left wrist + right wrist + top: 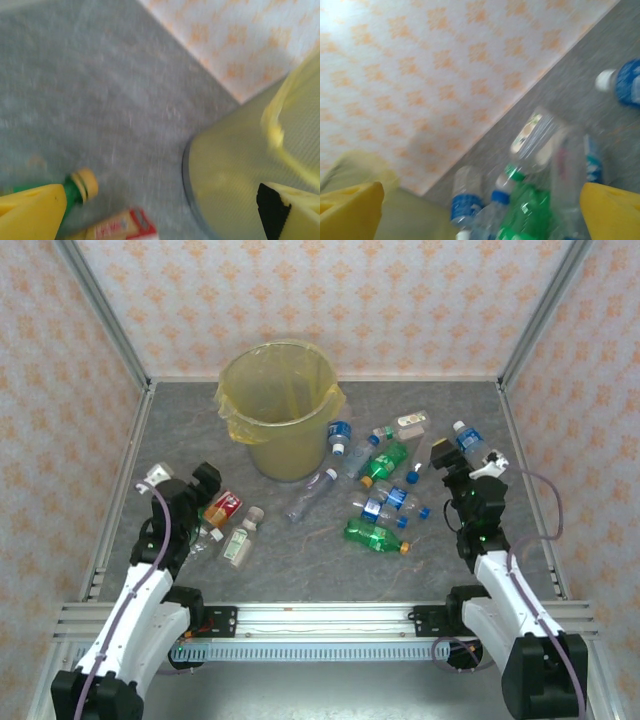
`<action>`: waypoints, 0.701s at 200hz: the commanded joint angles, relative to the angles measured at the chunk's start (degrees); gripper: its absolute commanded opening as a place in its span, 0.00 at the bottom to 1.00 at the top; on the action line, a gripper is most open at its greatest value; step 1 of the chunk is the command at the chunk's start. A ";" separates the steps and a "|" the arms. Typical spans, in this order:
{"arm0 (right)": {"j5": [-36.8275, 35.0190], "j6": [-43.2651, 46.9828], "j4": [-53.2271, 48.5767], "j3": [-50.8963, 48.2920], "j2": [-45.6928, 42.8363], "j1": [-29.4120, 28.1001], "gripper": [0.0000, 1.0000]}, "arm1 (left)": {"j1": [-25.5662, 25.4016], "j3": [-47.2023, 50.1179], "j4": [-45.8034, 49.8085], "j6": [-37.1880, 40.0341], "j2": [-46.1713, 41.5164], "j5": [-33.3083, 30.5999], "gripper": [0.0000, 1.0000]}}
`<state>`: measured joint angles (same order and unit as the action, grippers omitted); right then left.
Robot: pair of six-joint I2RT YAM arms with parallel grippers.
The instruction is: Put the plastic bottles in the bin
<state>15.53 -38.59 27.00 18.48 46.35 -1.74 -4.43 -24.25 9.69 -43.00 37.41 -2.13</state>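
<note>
Grey table [300, 565] before us: our left gripper [184, 480] and right gripper [467, 464] both gape wide, gripping nothing. Plastic bottles [376, 536] lie scattered beside the yellow bin [262, 445], outside it.

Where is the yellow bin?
In the top view the bin stands at the back of the table, left of centre, with bottles lying to its right.
</note>
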 commanded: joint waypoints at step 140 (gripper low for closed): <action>10.87 11.23 6.94 3.98 3.64 -26.15 1.00 | -29.50 5.59 18.26 -14.75 -5.37 -9.06 0.90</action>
<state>27.03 -30.52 32.25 20.58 49.76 -26.76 -30.61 -19.09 25.36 -54.59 30.74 -6.90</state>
